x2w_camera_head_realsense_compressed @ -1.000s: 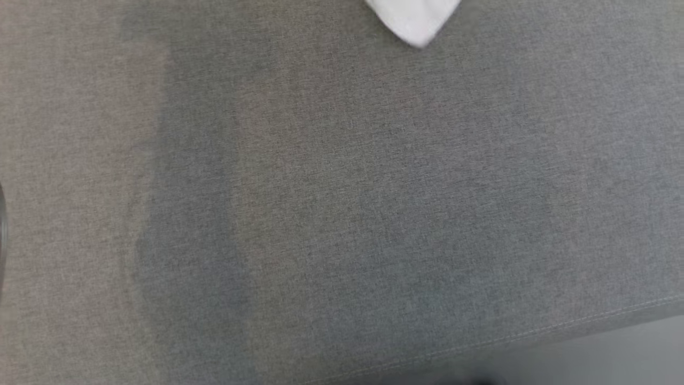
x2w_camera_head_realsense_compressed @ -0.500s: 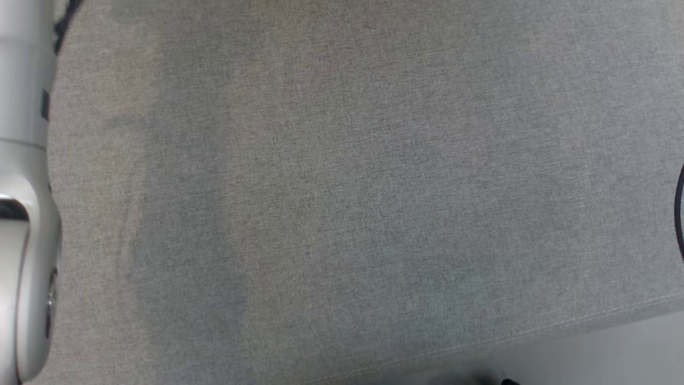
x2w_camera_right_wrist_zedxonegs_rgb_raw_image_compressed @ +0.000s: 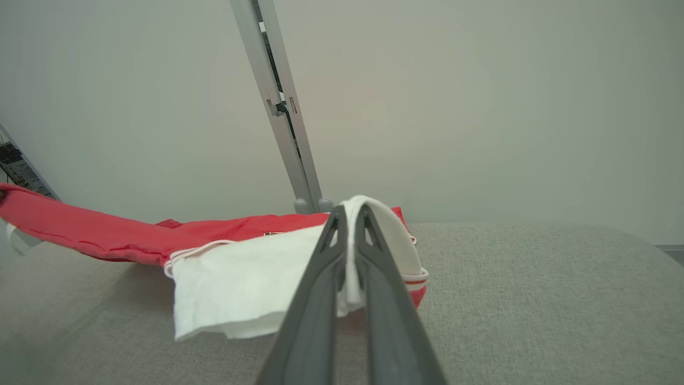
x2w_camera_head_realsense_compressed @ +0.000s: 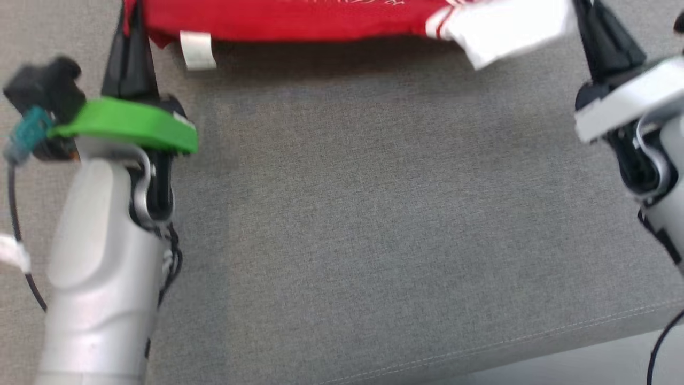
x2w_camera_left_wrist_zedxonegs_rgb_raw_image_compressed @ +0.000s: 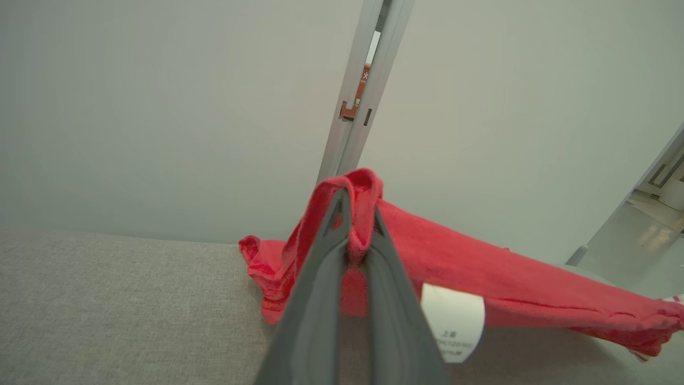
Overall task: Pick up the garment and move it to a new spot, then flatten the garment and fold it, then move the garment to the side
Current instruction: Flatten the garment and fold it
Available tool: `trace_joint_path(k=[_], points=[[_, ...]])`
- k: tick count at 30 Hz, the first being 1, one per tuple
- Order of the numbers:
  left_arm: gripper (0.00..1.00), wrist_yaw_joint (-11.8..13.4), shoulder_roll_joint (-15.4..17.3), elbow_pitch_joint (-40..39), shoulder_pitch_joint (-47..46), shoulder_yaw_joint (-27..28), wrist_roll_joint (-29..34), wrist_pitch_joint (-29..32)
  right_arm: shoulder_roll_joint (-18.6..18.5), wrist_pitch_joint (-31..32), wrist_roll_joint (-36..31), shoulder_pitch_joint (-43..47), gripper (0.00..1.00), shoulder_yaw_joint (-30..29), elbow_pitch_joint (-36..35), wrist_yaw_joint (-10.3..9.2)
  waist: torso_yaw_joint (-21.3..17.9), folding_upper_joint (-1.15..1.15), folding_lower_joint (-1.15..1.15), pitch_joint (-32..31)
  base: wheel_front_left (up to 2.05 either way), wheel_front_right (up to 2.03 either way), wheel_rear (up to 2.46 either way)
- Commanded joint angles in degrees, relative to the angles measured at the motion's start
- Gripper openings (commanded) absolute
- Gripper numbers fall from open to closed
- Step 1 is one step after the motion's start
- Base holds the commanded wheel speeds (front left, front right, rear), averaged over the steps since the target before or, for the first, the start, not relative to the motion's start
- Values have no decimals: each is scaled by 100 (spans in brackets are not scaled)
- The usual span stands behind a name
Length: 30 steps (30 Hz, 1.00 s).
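The garment (x2w_camera_head_realsense_compressed: pixel 299 21) is red with white parts and a white label. It hangs stretched between my two grippers over the far side of the grey cushion (x2w_camera_head_realsense_compressed: pixel 374 214). My left gripper (x2w_camera_head_realsense_compressed: pixel 132 21) is shut on its red edge (x2w_camera_left_wrist_zedxonegs_rgb_raw_image_compressed: pixel 358 214). My right gripper (x2w_camera_head_realsense_compressed: pixel 585 10) is shut on its white end (x2w_camera_right_wrist_zedxonegs_rgb_raw_image_compressed: pixel 352 251). In the left wrist view the label (x2w_camera_left_wrist_zedxonegs_rgb_raw_image_compressed: pixel 453 321) dangles just right of the fingers. In the right wrist view the white cloth (x2w_camera_right_wrist_zedxonegs_rgb_raw_image_compressed: pixel 235 289) droops down onto the cushion.
The grey upholstered surface ends at a stitched front edge (x2w_camera_head_realsense_compressed: pixel 534 337), with pale floor (x2w_camera_head_realsense_compressed: pixel 588 363) beyond it. A pale wall with a grey metal post (x2w_camera_right_wrist_zedxonegs_rgb_raw_image_compressed: pixel 278 107) stands behind the cushion. Black cables (x2w_camera_head_realsense_compressed: pixel 21 256) trail by my left forearm.
The head view has changed: both arms and the stretched red garment are in view now, where earlier there was bare cushion and a white corner of cloth.
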Motion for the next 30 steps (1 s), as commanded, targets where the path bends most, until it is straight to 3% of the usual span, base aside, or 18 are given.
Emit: trace_joint_path(k=[1, 7, 15, 23, 30], points=[[0, 61, -46, -267, 510, 103, 84, -1, 24, -18, -40, 448, 0, -154, -174, -6, 30, 0, 0, -230, 0, 0, 0], [0, 176, -240, -1084, 2148, 371, 213, -3, 230, -18, -193, 2087, 0, -684, -687, -7, 50, 0, 0, -481, 0, 0, 0], [0, 245, -420, -1467, 3594, 336, 372, -3, 569, 81, -451, 3805, 0, -1298, -1157, -7, 107, 0, 0, -891, 0, 0, 0], [0, 247, -475, -1653, 4418, 285, 422, -3, 1013, 520, -873, 5182, 0, -2036, -1921, -7, 173, 0, 0, -1100, 0, 0, 0], [0, 288, -494, -1711, 4694, 282, 474, -3, 1449, 1016, -1154, 5874, 0, -2550, -2381, -7, 217, 0, 0, -1170, 0, 0, 0]])
